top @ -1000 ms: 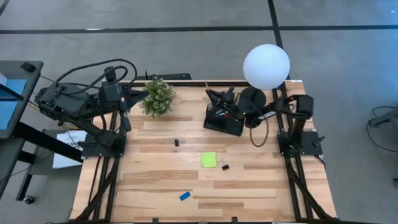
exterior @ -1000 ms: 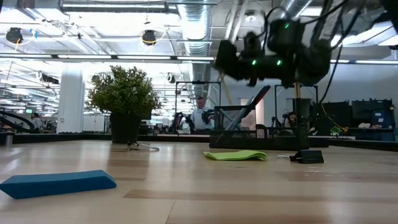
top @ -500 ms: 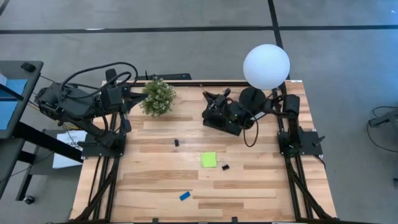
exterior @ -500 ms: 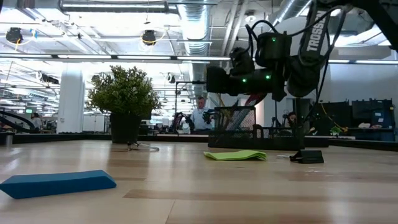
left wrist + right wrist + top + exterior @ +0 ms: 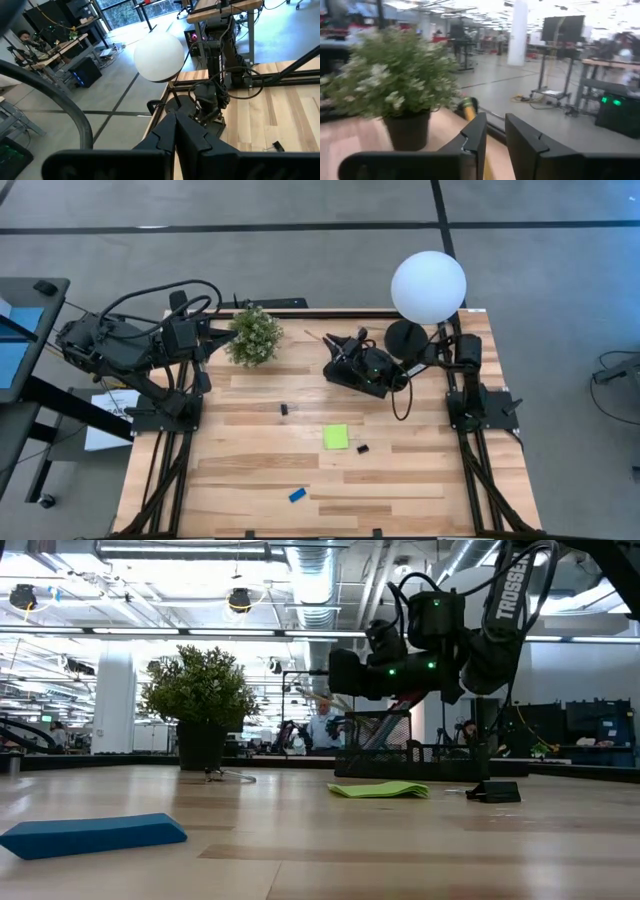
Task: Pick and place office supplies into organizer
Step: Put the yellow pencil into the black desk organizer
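My right gripper (image 5: pixel 338 347) hovers level over the black organizer (image 5: pixel 352 380), fingers toward the plant, a little apart in the right wrist view (image 5: pixel 496 137). A yellow pencil (image 5: pixel 469 111) runs between them, its far end (image 5: pixel 313 336) past the organizer's far left corner. On the table lie a lime-green sticky-note pad (image 5: pixel 335 437), a blue eraser (image 5: pixel 297 495) and two black clips (image 5: pixel 284 409) (image 5: pixel 362 448). My left gripper (image 5: pixel 175 127) waits shut, raised at the far left. My right gripper has the pencil lying along its fingers, close beside one finger (image 5: pixel 479 132), with a gap to the other. The pencil's dark-tipped end (image 5: pixel 468 104) reaches beyond the fingertips, clear of the table. Whether a finger touches it, I cannot tell.
A green potted plant (image 5: pixel 253 335) stands at the far edge, left of the organizer. The lamp's white globe (image 5: pixel 428 287) and round black base (image 5: pixel 404 336) stand at the far right. Bare wood lies around the pad and eraser at the near side.
My right gripper has sunk toward the organizer and gone toward the table's left, rolling a little. The pencil has come with it, and its end now sticks out past the organizer toward the plant.
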Controlling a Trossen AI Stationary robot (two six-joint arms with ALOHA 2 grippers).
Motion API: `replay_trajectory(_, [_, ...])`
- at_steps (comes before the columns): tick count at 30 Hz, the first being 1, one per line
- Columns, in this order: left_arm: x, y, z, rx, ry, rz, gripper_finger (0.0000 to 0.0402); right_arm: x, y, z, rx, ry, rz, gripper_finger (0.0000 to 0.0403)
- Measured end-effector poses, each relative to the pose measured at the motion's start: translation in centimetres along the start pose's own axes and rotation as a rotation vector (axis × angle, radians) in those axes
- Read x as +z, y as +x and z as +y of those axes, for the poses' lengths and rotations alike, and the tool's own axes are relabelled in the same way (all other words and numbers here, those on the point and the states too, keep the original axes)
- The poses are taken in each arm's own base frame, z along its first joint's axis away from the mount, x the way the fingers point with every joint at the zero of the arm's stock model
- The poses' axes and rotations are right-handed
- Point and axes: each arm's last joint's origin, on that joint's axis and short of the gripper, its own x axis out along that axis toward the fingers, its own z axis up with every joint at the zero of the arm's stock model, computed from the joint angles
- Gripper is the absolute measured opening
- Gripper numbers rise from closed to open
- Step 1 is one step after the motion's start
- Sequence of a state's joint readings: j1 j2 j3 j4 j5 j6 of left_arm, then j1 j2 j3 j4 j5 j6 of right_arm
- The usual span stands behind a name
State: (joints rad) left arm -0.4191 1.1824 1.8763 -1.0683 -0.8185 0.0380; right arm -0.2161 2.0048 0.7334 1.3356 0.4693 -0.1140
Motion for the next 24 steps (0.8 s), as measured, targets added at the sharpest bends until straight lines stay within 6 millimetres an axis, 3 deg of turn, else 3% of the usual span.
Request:
replay_trajectory(10, [0.0, 0.0, 0.0, -0.008, -0.024, 0.0, 0.0, -0.8, -0.1, 0.0, -0.054, -0.019, 0.082, 0.0069])
replay_trajectory(17, [-0.2, 0.0, 0.0, -0.01, -0.013, 0.018, 0.0, -1.5, -0.6, 0.9, -0.06, 0.012, 0.179, 0.0009])
replay_trajectory(24, [-0.2, 0.0, 0.0, -0.01, -0.014, 0.018, 0.0, -0.7, -1.2, 1.6, -0.109, -0.029, 0.108, 0.0001])
